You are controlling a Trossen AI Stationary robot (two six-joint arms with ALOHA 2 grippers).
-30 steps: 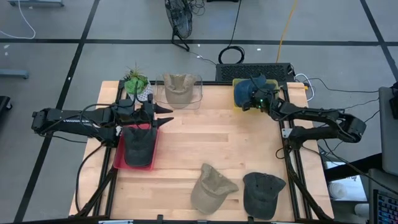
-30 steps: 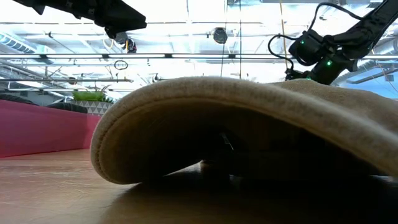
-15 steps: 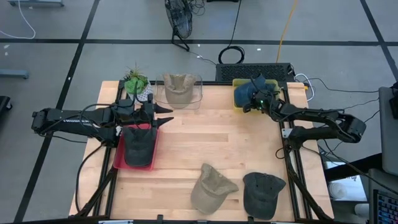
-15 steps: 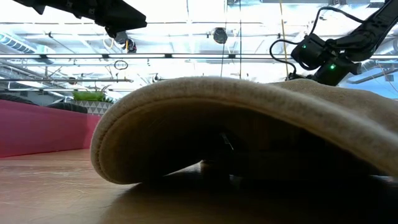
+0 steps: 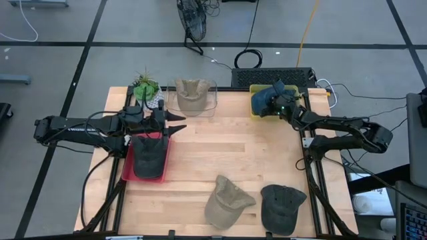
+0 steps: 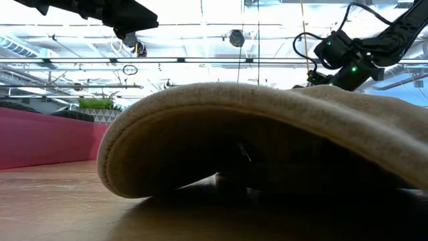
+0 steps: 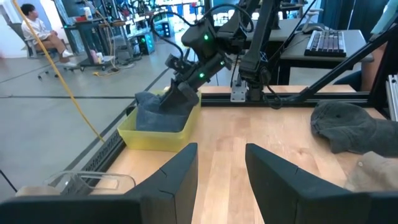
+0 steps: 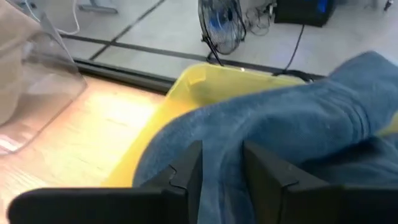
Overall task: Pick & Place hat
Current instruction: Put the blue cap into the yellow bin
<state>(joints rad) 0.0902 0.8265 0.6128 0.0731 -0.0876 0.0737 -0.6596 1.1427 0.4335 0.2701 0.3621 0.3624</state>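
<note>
**Blue hat lies in the yellow bin, right gripper parted over it**

Nearest you, at the table's front edge, lie a tan hat [image 5: 227,200] and a dark grey hat [image 5: 281,207], both free. Mid-table on the left, the left gripper [image 5: 179,124] hovers with fingers parted and empty beside the red tray [image 5: 128,168], which holds a dark hat [image 5: 149,155]. At the far right corner, the blue hat [image 5: 265,99] sits in the yellow bin [image 5: 255,89]. The right gripper [image 5: 278,109] is directly over it; its fingers [image 8: 186,171] stand apart, the cloth lying under them, not pinched. The right arm is far nearer. Only the right wrist view shows that gap; the low view is blocked by the tan hat.
</note>
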